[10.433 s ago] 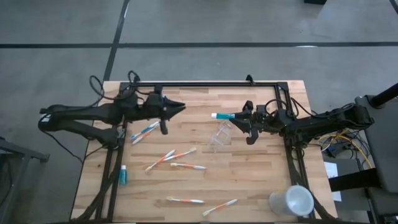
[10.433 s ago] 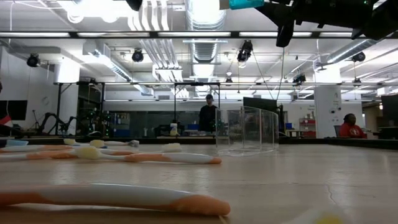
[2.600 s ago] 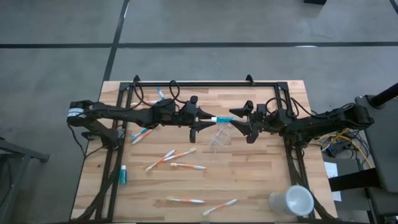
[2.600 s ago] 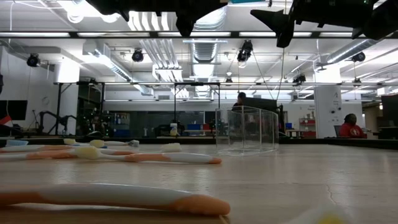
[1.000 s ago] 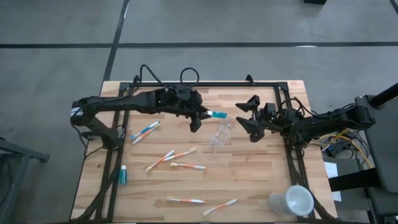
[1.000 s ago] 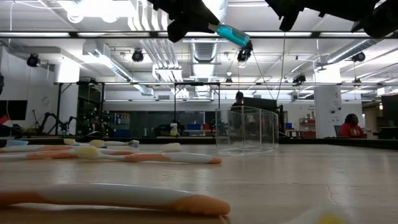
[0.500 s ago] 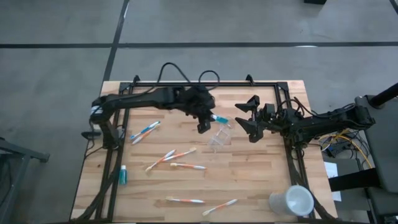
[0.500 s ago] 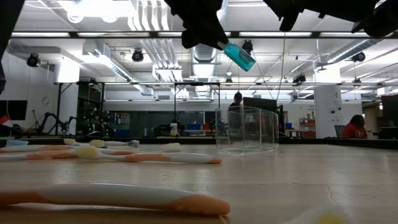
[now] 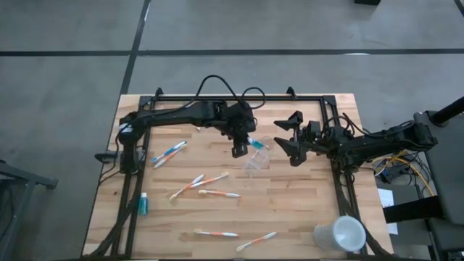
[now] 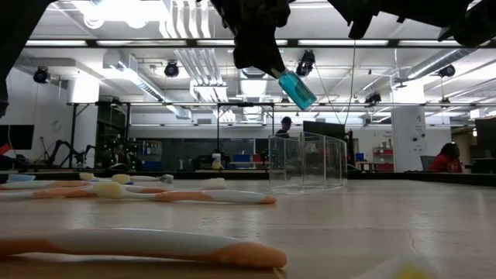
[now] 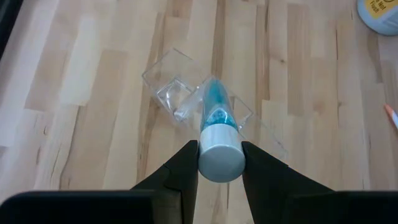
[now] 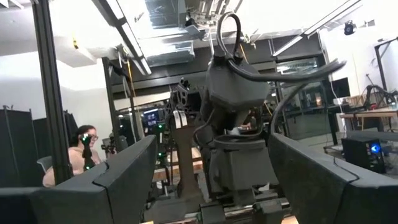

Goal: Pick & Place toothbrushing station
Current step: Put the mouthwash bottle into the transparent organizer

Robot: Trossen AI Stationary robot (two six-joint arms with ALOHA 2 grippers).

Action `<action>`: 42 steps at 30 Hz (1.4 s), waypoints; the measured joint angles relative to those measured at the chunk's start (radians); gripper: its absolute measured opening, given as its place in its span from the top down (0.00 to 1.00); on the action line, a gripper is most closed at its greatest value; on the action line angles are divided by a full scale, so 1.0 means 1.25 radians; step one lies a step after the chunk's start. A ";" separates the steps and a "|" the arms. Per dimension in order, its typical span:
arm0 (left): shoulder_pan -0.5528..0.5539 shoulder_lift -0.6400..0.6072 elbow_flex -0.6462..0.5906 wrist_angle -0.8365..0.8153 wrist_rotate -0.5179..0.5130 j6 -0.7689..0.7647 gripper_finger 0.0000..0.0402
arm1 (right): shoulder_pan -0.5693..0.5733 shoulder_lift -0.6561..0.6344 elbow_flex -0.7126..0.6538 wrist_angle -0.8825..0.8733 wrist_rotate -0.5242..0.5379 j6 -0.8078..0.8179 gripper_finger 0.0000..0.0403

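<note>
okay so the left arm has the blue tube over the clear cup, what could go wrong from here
The blue tube hangs tilted in the left end effector, high above the clear cup; dropped from there, it may hit the rim and bounce out. The cup looks light, so a bump could tip it.
</note>
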 joint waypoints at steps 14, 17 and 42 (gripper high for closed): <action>0.000 0.010 -0.002 -0.051 0.009 0.029 0.73 | 0.000 -0.001 -0.003 -0.157 -0.001 0.068 0.28; -0.001 0.005 -0.002 -0.074 0.009 0.032 0.73 | 0.000 -0.001 -0.003 -0.195 -0.001 0.070 0.27; -0.020 0.000 0.065 -0.108 0.008 0.140 0.73 | 0.000 0.002 0.112 -0.738 -0.008 0.045 0.26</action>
